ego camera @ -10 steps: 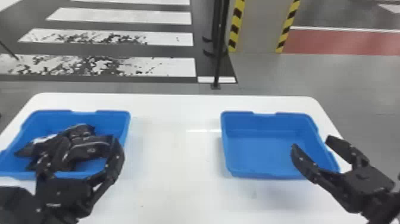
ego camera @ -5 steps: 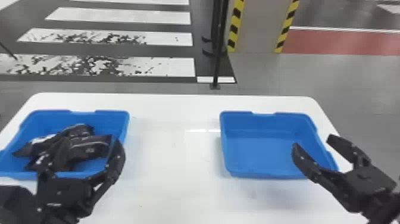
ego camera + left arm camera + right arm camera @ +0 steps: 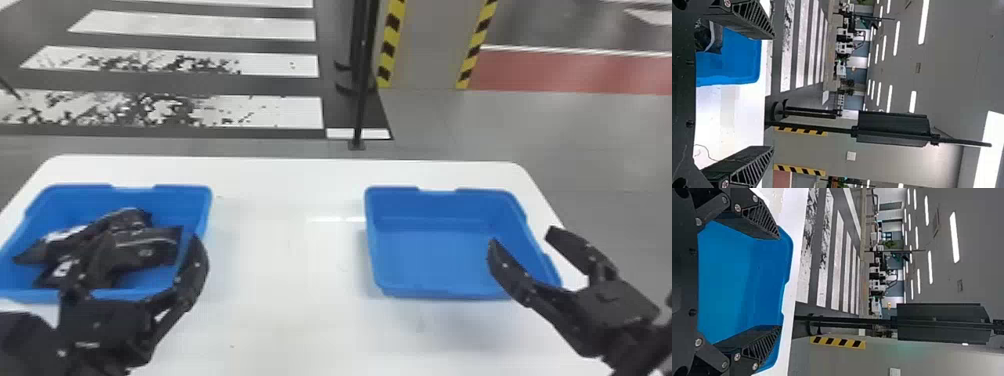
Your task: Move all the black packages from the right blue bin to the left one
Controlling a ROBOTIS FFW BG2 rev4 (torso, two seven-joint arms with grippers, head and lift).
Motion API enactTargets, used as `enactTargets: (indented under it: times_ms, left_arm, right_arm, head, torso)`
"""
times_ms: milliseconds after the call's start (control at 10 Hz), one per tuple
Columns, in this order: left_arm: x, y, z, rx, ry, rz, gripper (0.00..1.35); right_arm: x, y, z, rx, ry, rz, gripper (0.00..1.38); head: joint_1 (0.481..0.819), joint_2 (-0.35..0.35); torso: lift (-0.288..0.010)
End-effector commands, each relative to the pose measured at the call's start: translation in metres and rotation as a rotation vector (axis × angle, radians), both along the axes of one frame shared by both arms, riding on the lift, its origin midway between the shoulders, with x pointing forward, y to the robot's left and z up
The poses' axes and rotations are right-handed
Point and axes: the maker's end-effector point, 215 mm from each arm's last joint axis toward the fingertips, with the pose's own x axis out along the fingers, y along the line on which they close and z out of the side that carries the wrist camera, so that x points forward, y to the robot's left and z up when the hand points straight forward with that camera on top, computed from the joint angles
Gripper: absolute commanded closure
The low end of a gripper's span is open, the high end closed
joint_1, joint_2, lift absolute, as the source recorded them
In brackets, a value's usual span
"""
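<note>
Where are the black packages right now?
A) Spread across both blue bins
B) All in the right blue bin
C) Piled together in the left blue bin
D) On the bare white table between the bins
C: the black packages lie heaped in the left blue bin, while the right one has only its bare blue bottom showing.

Left bin (image 3: 170, 197): beyond left gripper (image 3: 150, 242), packages (image 3: 147, 250) inside, piled on one another, ahead of the gripper. Right bin (image 3: 430, 290): ahead and to the left of right gripper (image 3: 522, 236). Both bins on table (image 3: 285, 250), bare stretch between, right of left gripper. Past the table, post (image 3: 361, 95) between the grippers' lines, crosswalk (image 3: 200, 25) left of it, pillar (image 3: 430, 45) just right.
</note>
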Motion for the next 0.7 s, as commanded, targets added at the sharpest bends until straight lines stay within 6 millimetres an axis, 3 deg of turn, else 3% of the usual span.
enactTargets:
  times_ms: [0, 600]
  left_arm:
    - [-0.0007, -0.0010, -0.0026, 0.000, 0.008, -0.003, 0.06]
    - [-0.0008, -0.0038, -0.0056, -0.006, 0.018, -0.010, 0.06]
  right_arm:
    - [-0.0002, -0.0001, 0.0015, -0.001, -0.008, 0.000, 0.24]
    - [-0.0008, -0.0032, 0.0013, -0.003, -0.009, -0.005, 0.24]
  head:
    - [0.695, -0.089]
    - [0.695, -0.096]
  torso:
    - [-0.168]
    - [-0.168]
